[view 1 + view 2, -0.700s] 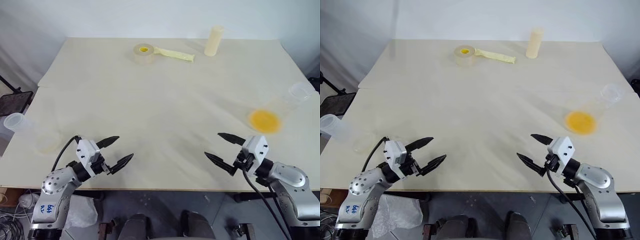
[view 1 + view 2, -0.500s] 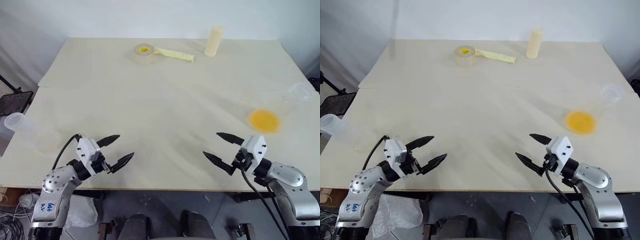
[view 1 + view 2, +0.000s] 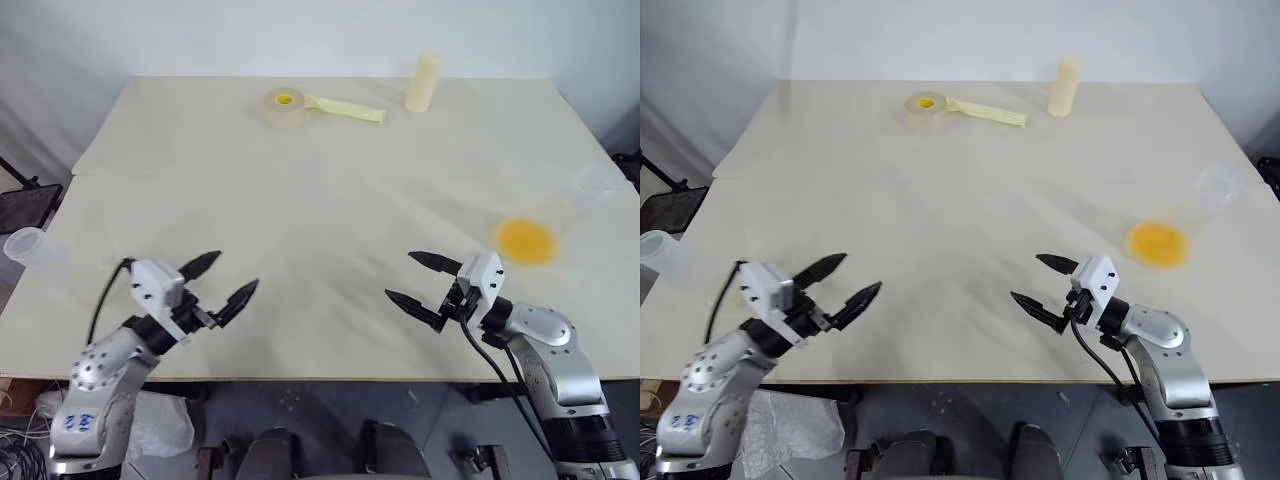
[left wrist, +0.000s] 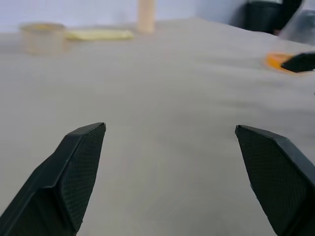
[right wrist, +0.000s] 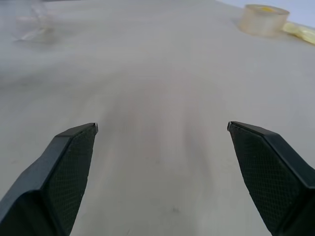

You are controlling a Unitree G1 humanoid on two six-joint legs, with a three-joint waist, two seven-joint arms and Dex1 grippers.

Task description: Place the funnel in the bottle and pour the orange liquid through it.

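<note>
Now we see both end effectors hovering low over the near edge of the table (image 3: 320,190), each with its 2 black fingers spread wide and nothing between them. Our left end effector (image 3: 228,279) sits at the near left and angles toward the middle; our right end effector (image 3: 412,281) sits at the near right and angles back toward the left one. They stay well apart, with bare table between them.

At the right edge of the table, beyond our right end effector, we make out the bottle (image 3: 560,215), clear and hard to read, standing upright, with its open neck appearing toward the far right. Orange liquid (image 3: 526,240) shows as a round yellow-orange patch at its wide base. Our right end effector is near it but not touching.

At the left edge of the table we see a clear cup (image 3: 26,245), apart from our left end effector. We cannot tell where the funnel is; nothing clear enough shows.

Along the far side stand a tape roll (image 3: 283,107) with a yellow centre, a pale yellow strip (image 3: 346,108) lying just beside it, and a cream cylinder (image 3: 423,82) upright farther right.
</note>
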